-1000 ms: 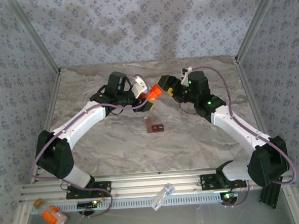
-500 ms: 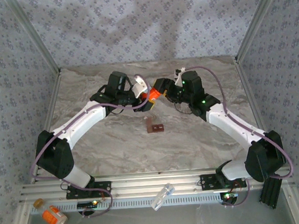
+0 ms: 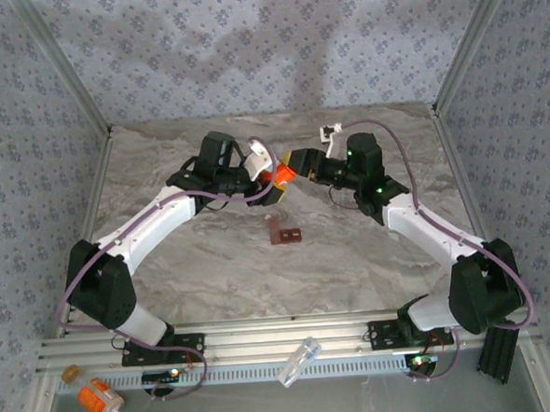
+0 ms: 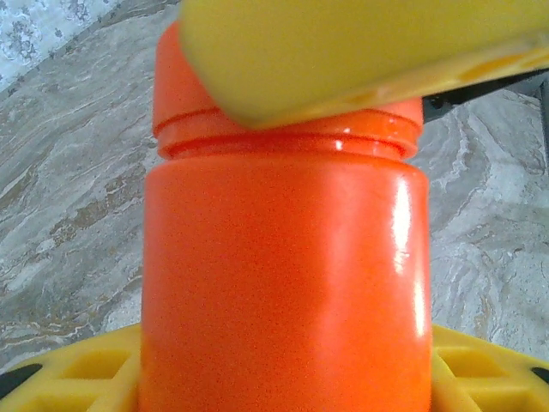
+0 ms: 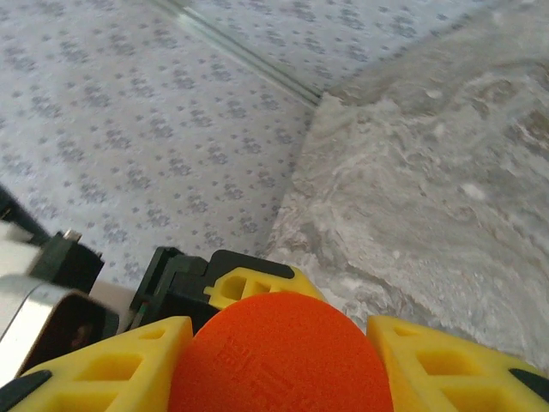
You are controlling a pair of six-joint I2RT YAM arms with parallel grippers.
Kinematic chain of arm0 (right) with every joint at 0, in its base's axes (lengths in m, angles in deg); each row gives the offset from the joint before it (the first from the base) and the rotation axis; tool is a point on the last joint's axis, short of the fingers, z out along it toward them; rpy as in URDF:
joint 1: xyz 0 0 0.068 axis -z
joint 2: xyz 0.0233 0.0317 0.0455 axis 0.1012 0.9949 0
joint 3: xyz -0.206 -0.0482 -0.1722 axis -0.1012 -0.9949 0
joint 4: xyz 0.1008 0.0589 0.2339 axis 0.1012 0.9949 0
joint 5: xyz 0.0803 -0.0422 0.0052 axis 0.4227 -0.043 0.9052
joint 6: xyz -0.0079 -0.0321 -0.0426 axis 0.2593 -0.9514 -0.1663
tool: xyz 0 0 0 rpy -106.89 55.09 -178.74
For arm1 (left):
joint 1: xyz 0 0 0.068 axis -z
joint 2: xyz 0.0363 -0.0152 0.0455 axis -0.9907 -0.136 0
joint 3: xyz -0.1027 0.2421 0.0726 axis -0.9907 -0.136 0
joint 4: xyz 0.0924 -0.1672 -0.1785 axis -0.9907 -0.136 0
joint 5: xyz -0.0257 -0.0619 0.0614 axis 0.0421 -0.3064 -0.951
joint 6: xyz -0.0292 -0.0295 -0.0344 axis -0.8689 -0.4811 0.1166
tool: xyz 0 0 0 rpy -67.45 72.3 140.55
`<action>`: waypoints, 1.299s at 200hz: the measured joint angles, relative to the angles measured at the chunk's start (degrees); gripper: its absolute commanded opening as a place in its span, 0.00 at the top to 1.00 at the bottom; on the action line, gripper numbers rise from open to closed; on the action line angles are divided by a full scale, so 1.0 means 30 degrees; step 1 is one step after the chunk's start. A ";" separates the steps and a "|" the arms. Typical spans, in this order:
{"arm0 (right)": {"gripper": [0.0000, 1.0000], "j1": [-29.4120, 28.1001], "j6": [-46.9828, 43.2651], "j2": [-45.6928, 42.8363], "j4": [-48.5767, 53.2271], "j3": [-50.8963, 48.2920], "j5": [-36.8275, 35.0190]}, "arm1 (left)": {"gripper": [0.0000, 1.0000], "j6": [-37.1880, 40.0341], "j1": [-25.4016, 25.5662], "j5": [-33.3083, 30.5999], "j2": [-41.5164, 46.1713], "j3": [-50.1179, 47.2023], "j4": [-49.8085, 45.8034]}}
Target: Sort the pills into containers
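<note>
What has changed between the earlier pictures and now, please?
The right gripper rolled and edged left, its jaws closing around the cap of the orange bottle. The left gripper kept holding that bottle; the pill box and clear tube stayed put.

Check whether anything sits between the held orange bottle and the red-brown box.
Nothing visible does: the orange bottle, gripped by the left pincer and right pincer, hangs just beyond the red-brown box, with only table between them.

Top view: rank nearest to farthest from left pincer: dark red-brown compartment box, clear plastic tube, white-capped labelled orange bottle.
1. Dark red-brown compartment box: mid-table, just on the near side of the left pincer.
2. Clear plastic tube: near rail, centre.
3. White-capped labelled orange bottle: near-left corner.
</note>
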 measured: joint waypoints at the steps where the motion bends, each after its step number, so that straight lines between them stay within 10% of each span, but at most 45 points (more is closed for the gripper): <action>1: 0.52 0.0029 -0.0036 0.0015 -0.0109 -0.0044 0.0095 | 1.00 -0.0007 0.0000 0.0007 -0.0007 0.0000 0.0000; 48: 0.55 0.1421 0.0838 0.2062 -0.7089 -0.1377 0.4677 | 1.00 -0.0153 0.0036 -0.0160 -0.0007 0.0000 0.0015; 107: 0.52 0.1596 0.1370 0.2302 -0.8000 -0.1399 0.5304 | 1.00 -0.0182 0.0029 -0.0007 0.0000 0.0000 0.0219; 260: 0.48 0.1639 -0.0452 -0.1705 -0.0780 -0.1326 -0.1217 | 1.00 -0.0153 -0.0007 0.0109 0.0007 -0.0015 0.0240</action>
